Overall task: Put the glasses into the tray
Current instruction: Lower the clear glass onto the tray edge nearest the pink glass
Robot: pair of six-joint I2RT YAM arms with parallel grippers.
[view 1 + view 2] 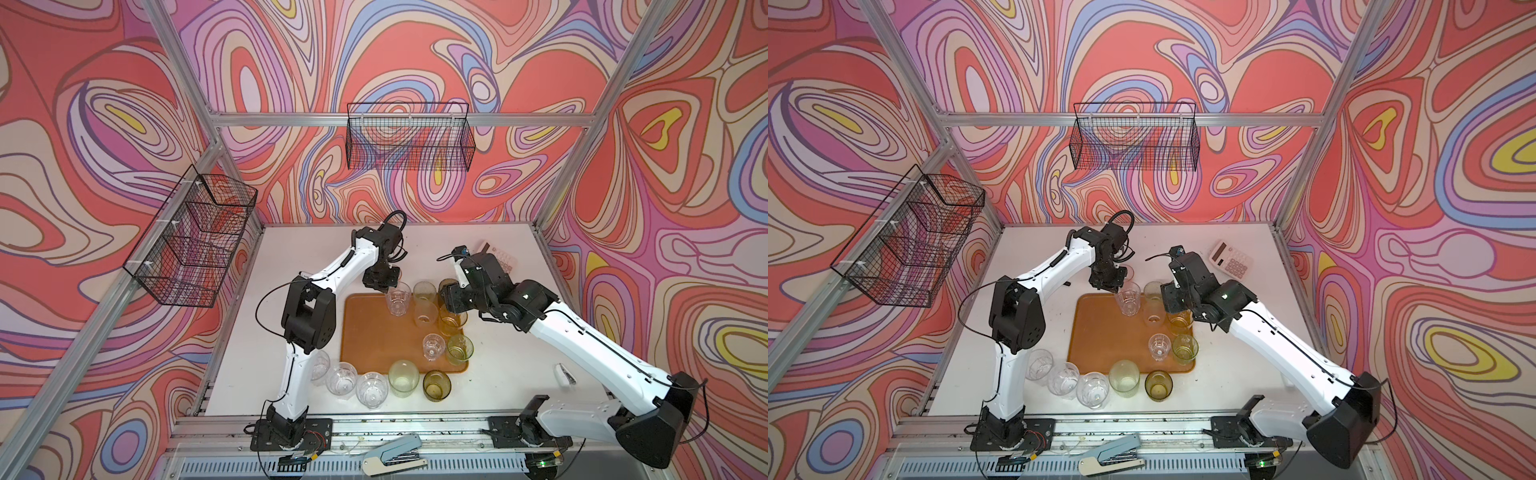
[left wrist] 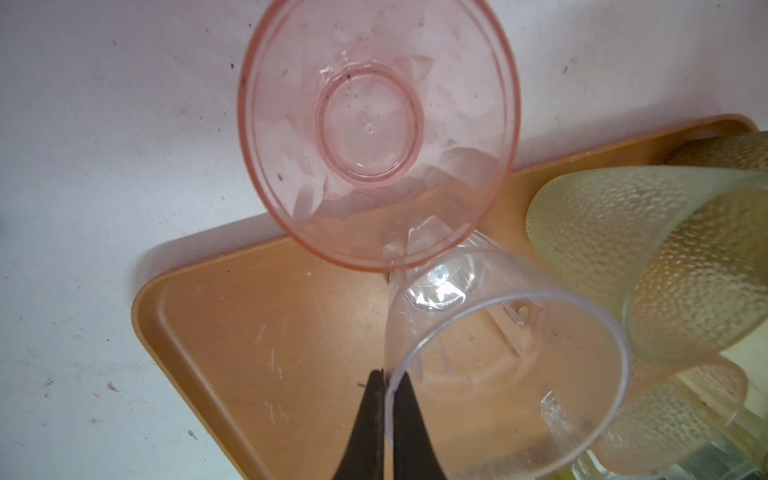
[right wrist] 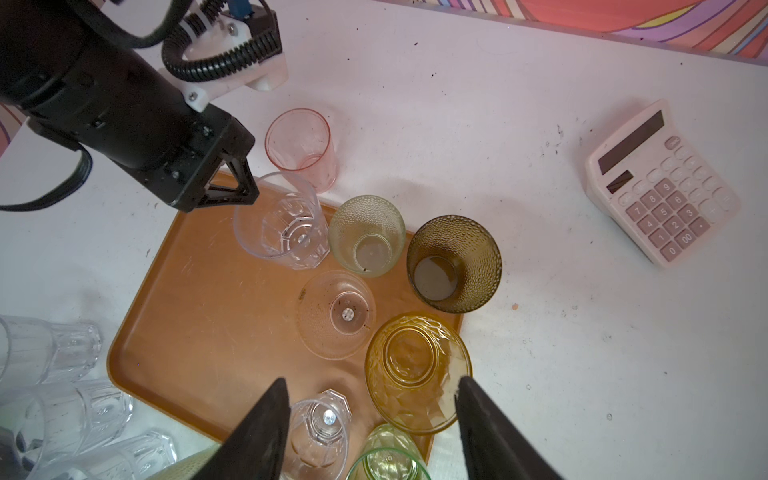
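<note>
Pinching the clear glass (image 2: 498,332) by its wall, your left gripper (image 2: 384,376) has one finger inside the rim and one outside, with the jaws narrowed right down onto the thin wall. I judge that a rim grip like this keeps the fingers clear of the neighbouring glasses.

Take the tray (image 1: 365,332) as the dial in a top view, with 6 o'clock toward the arm bases. That glass is at 12 o'clock, its base just inside the rim; I cannot tell whether it is fully set down. The pink glass (image 2: 378,124) stands on the table (image 3: 457,104) just beyond it at 12 o'clock, off the tray.

Your right gripper (image 3: 372,379) hangs with its jaws wide and empty above the amber glass (image 3: 415,365) at 3 o'clock, probably to leave the left arm room. Three clear glasses (image 1: 341,380) at 7 o'clock and an olive glass (image 1: 436,385) at 6 o'clock wait outside the tray. From that, the right side looks to be the part you are filling first.
</note>
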